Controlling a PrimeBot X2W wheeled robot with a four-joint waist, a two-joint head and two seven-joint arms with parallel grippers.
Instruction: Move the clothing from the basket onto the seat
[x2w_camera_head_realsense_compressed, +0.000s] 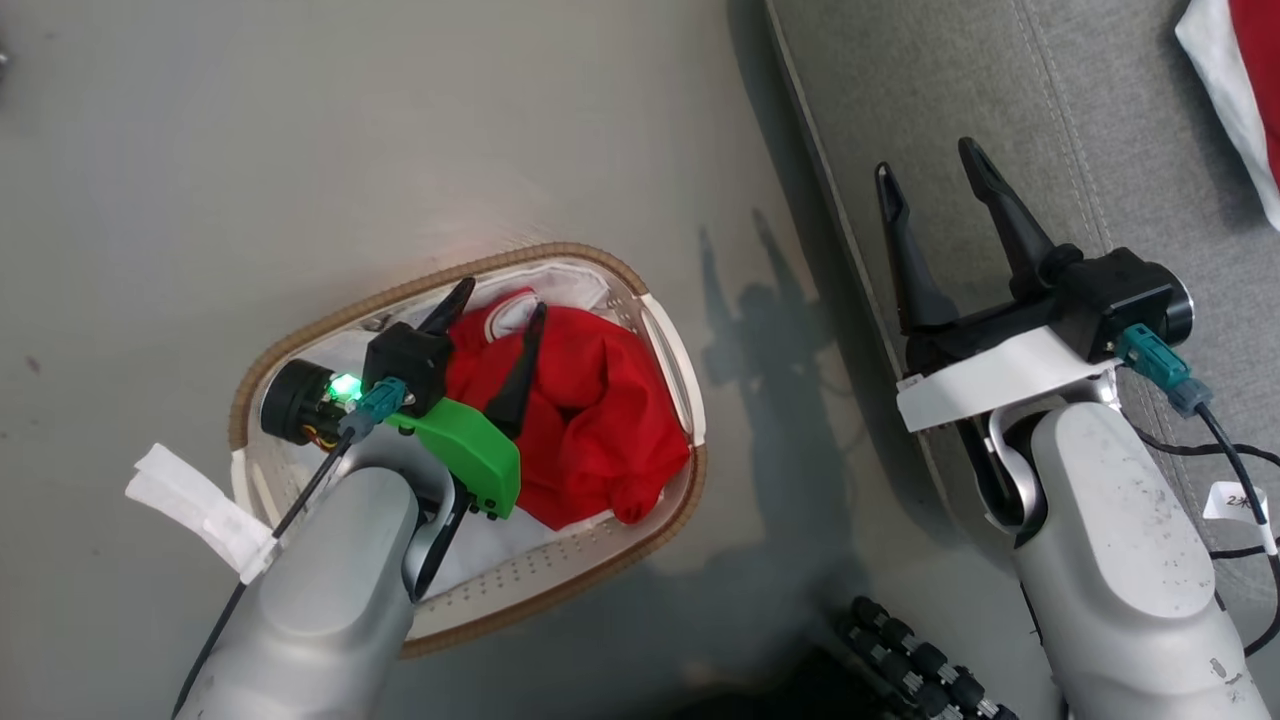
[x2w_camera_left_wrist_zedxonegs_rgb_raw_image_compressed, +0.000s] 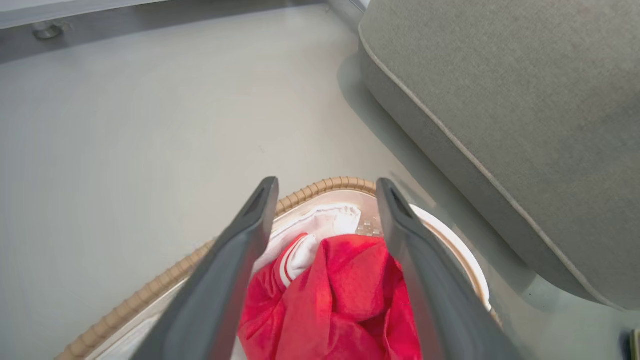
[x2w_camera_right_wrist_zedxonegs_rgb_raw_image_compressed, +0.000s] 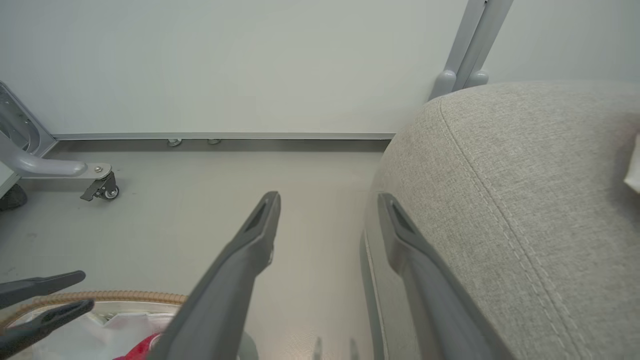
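Left arm: reached down over the basket (x2w_camera_head_realsense_compressed: 668, 505) on the floor; the left fingers (x2w_camera_head_realsense_compressed: 520, 370) are spread wide over the red clothing (x2w_camera_head_realsense_compressed: 590, 420), nothing pinched; contact cannot be told.
Right arm: held above the rounded front edge of the grey seat (x2w_camera_head_realsense_compressed: 1100, 110); the right fingers (x2w_camera_head_realsense_compressed: 1005, 215) are spread and empty.
Clothing: a crumpled heap is seen in the basket on a white liner (x2w_camera_head_realsense_compressed: 575, 275); a second red and white garment (x2w_camera_head_realsense_compressed: 1250, 70) lies at the seat's far right edge.
Left wrist view: white-striped trim (x2w_camera_left_wrist_zedxonegs_rgb_raw_image_compressed: 292, 257) is shown between the fingers.
Right wrist view: a pale wall (x2w_camera_right_wrist_zedxonegs_rgb_raw_image_compressed: 225, 65) and a castor (x2w_camera_right_wrist_zedxonegs_rgb_raw_image_compressed: 102, 189) are shown.
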